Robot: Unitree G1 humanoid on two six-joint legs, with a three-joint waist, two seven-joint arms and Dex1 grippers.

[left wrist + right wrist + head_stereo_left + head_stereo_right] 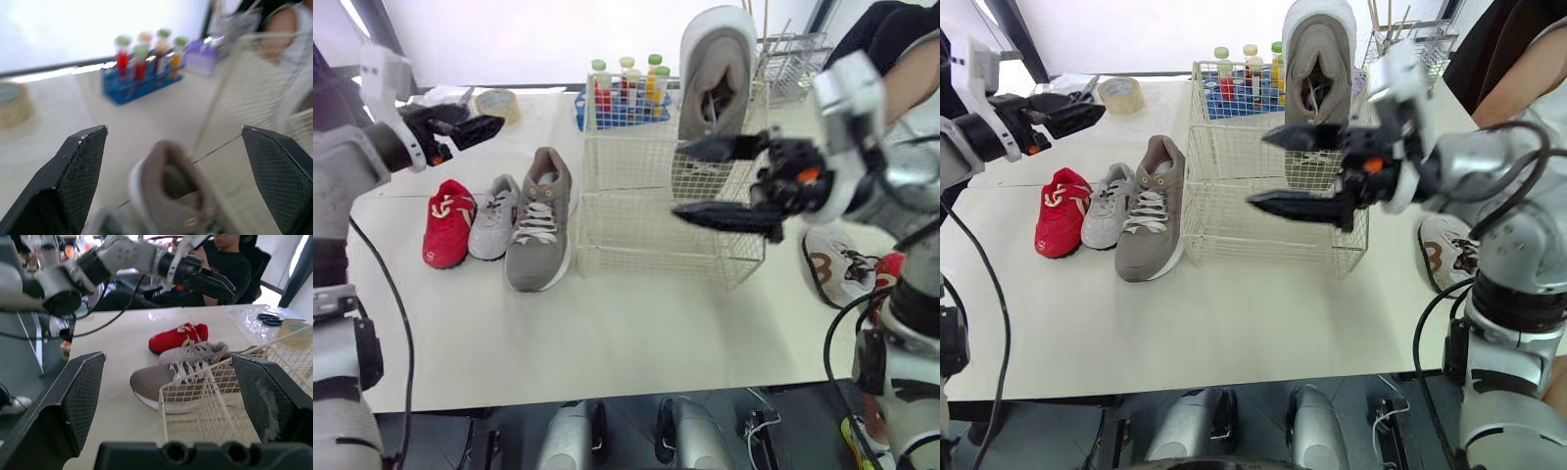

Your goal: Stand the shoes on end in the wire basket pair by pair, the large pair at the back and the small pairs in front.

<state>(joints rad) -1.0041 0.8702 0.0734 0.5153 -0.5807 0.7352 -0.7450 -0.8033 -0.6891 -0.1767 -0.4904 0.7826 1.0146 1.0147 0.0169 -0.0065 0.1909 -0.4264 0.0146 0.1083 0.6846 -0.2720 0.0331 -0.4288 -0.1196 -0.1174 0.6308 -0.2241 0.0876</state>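
When lowering wide-open, empty left gripper point(487, 117) onto tan shoe point(540, 220), keep right gripper point(678, 179), also wide open, off basket point(636, 245): may topple upright shoe point(715, 73) at its back edge.

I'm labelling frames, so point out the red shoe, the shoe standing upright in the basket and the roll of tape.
red shoe point(448, 223), left eye view, on its laced upper.
upright shoe point(715, 69), left eye view, on its grey upper.
roll of tape point(504, 113), left eye view, on its outer side.
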